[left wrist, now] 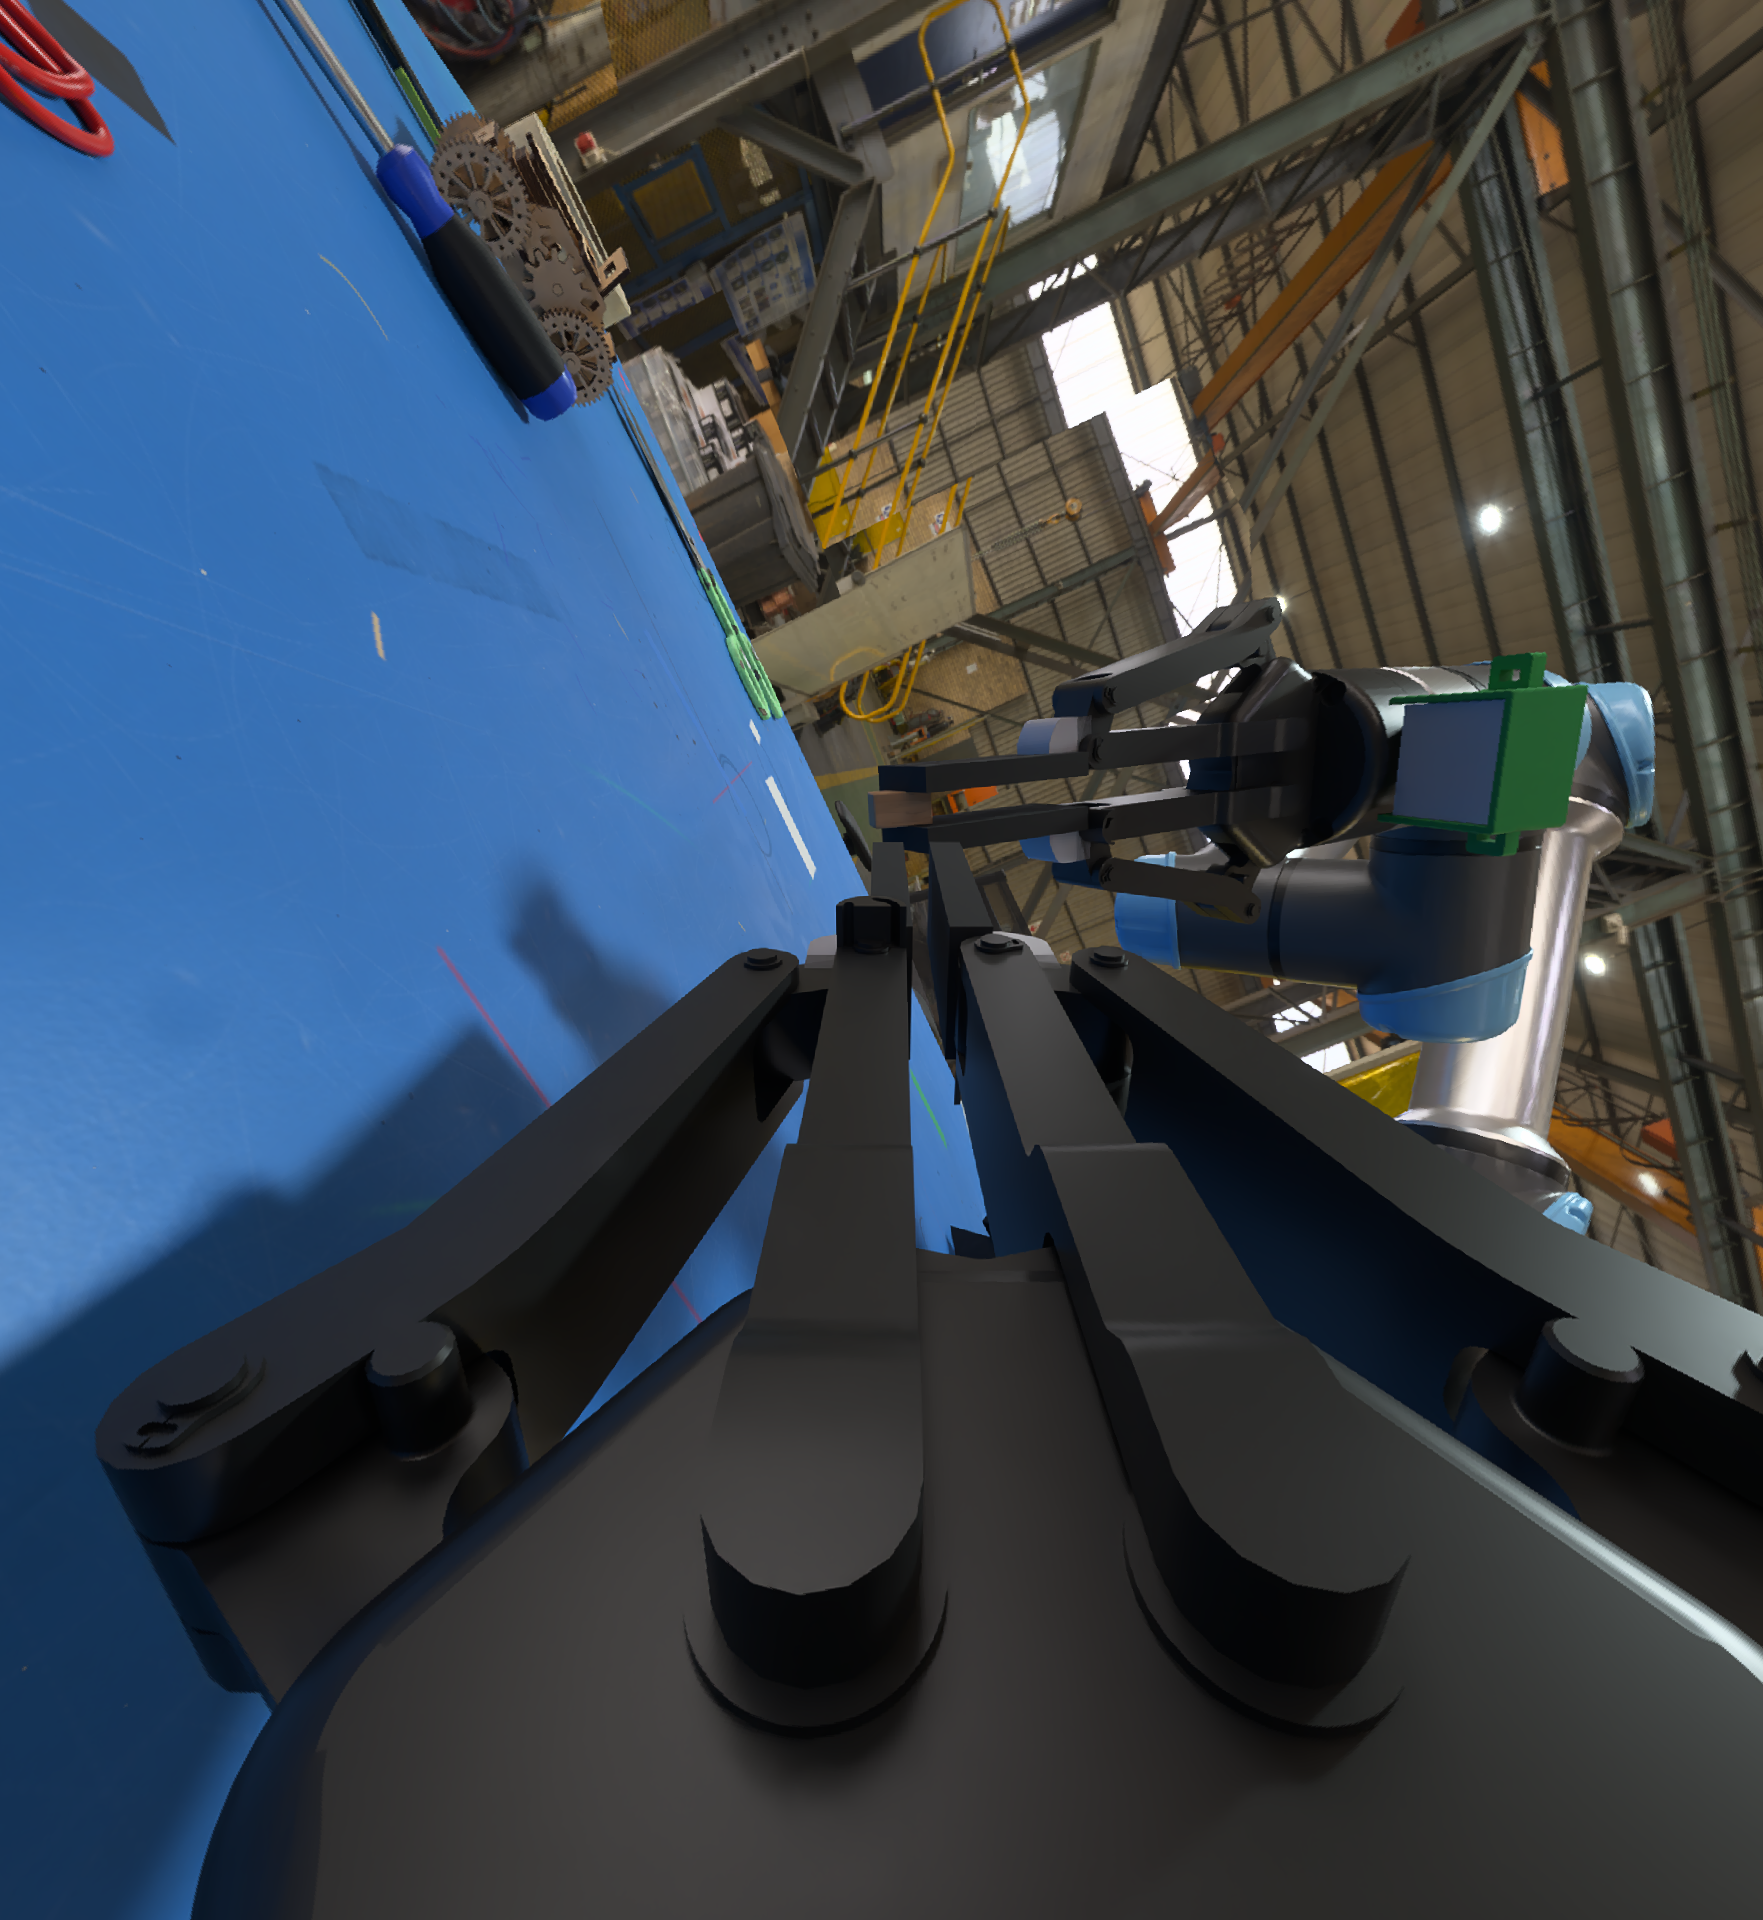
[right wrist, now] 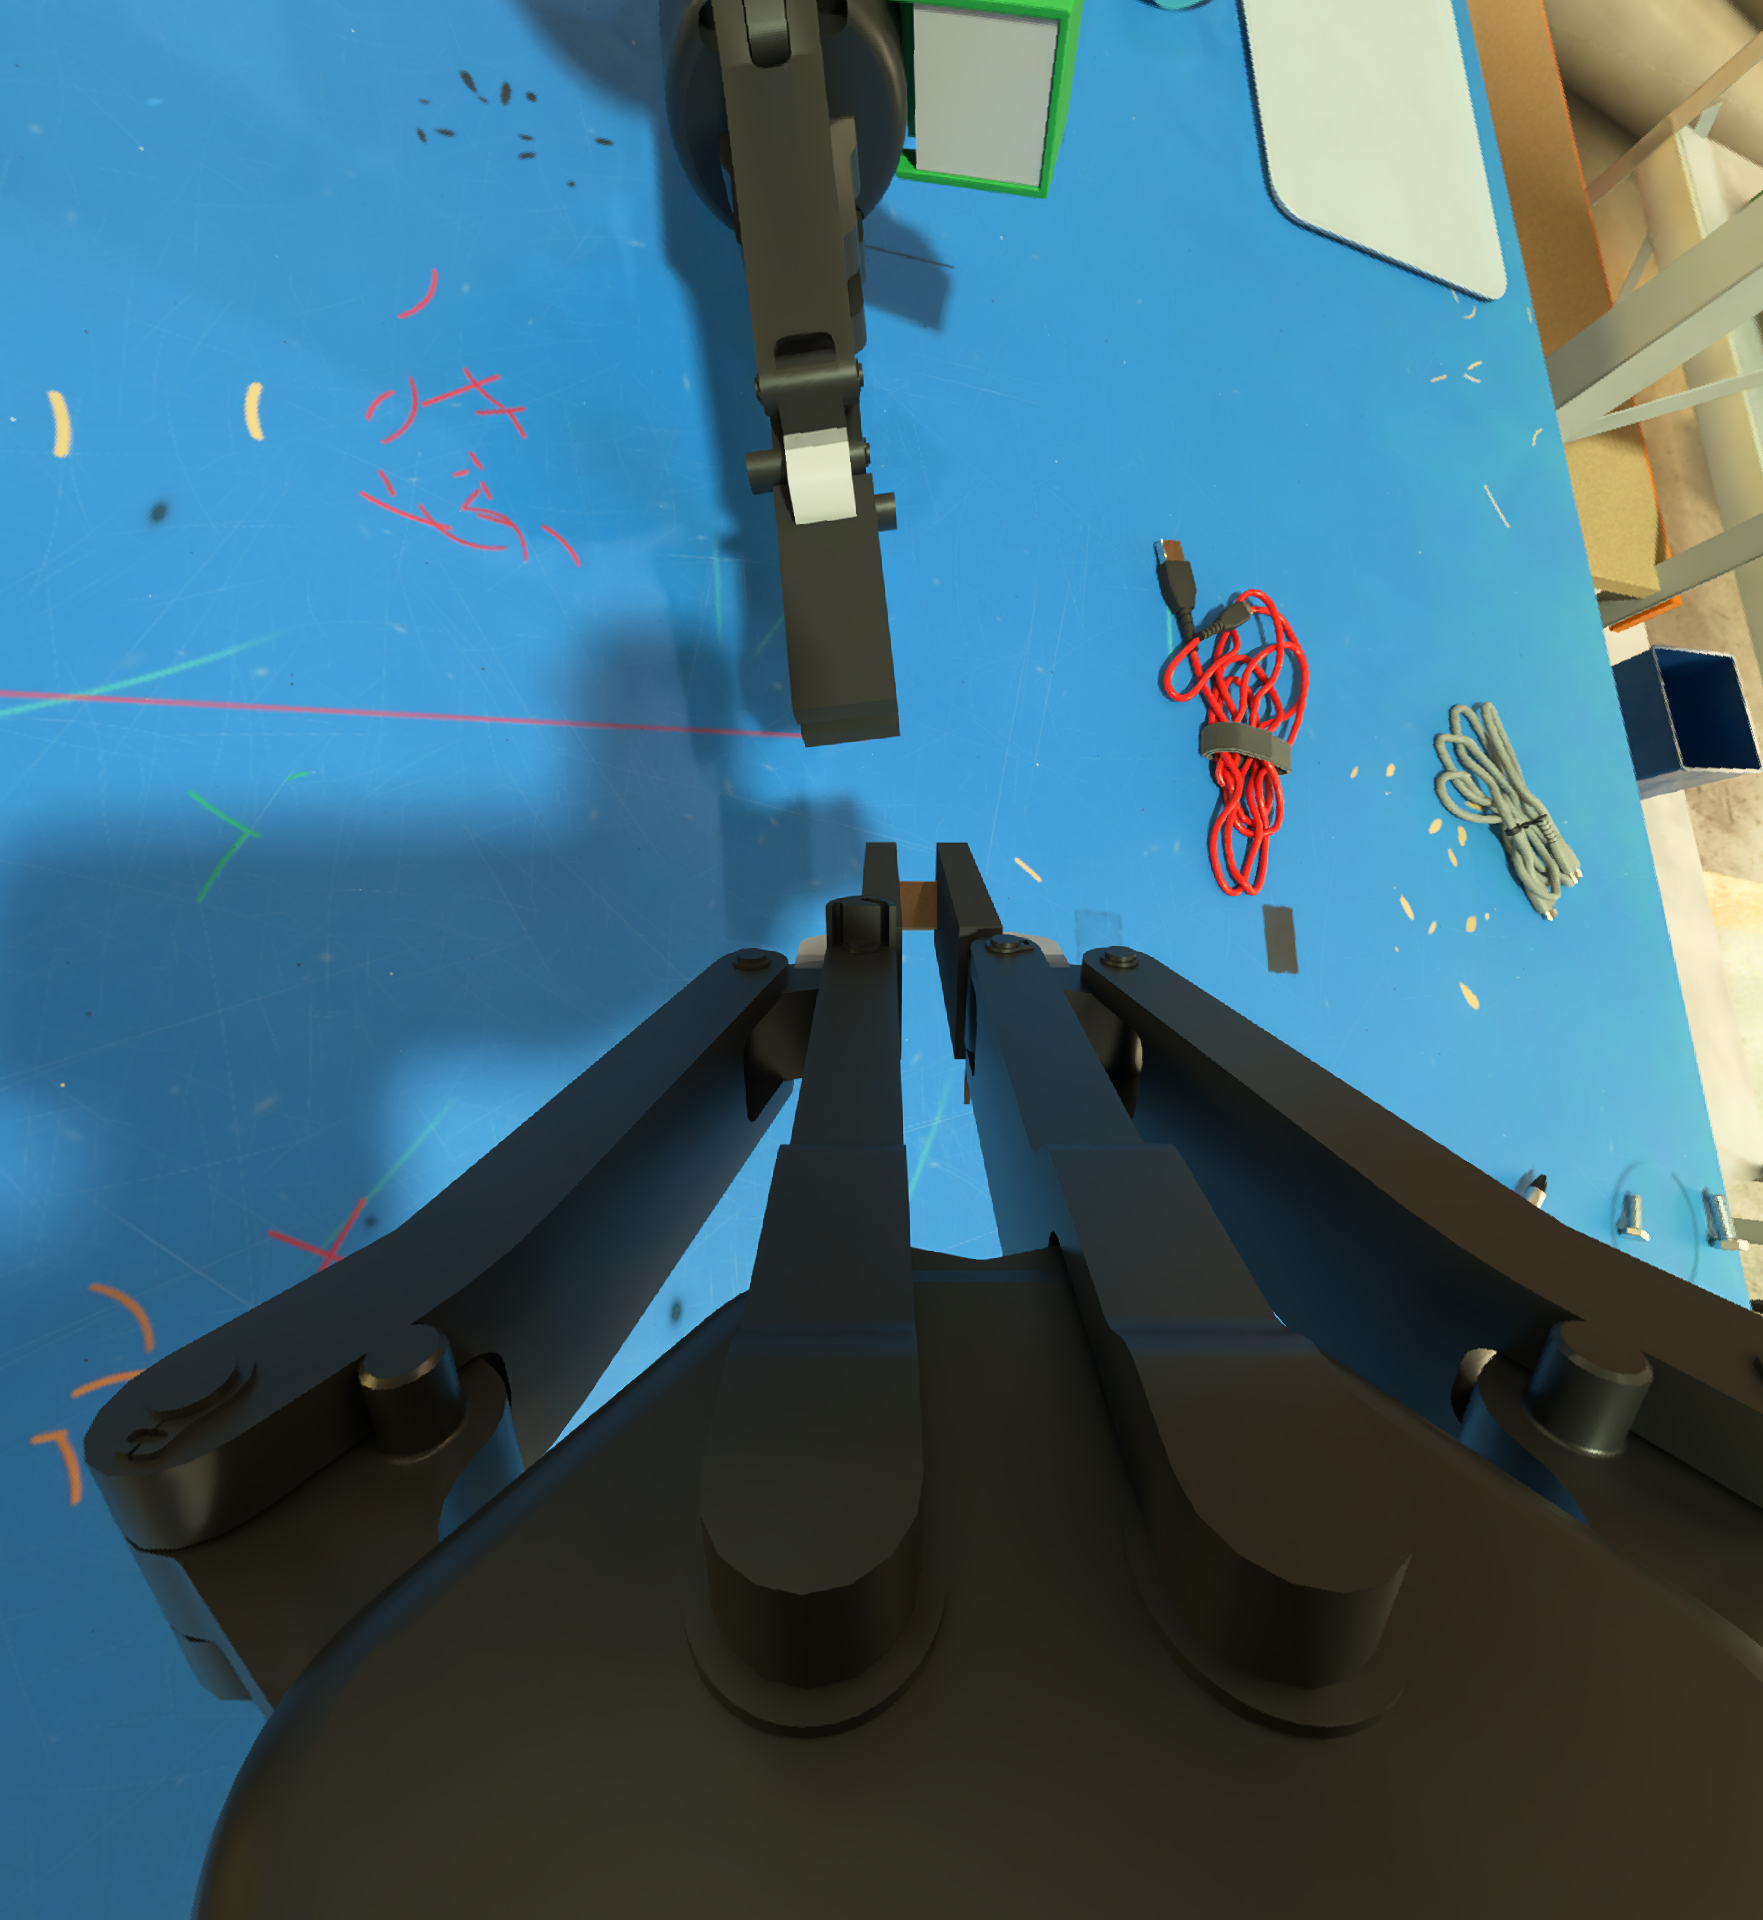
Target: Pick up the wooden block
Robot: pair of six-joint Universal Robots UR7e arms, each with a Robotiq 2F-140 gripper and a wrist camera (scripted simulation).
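The wooden block [right wrist: 918, 902] sits clamped between the two fingertips of the right claw [right wrist: 921, 883], only a small brown face of it showing in the gap. In the left wrist view the same block [left wrist: 896, 810] is seen held in the air beside the table's edge, clear of the blue table [left wrist: 233, 727] — lifted, not resting.

The left claw [left wrist: 913, 883] points toward the right one, its tips close together with only a narrow slit between them and nothing in it; from the right wrist view it [right wrist: 849, 722] hangs just beyond the block, apart from it.

Farther out on the table [right wrist: 337, 935], toward its right edge in the right wrist view, lie a bundled red cable [right wrist: 1241, 727] and a grey cable [right wrist: 1500, 800], well apart from the block. A pale flat board [right wrist: 1376, 135] lies near the far right corner. Along the table's edge in the left wrist view rest a blue-handled screwdriver [left wrist: 482, 281] and, touching it, a cluster of brown gears [left wrist: 534, 249].
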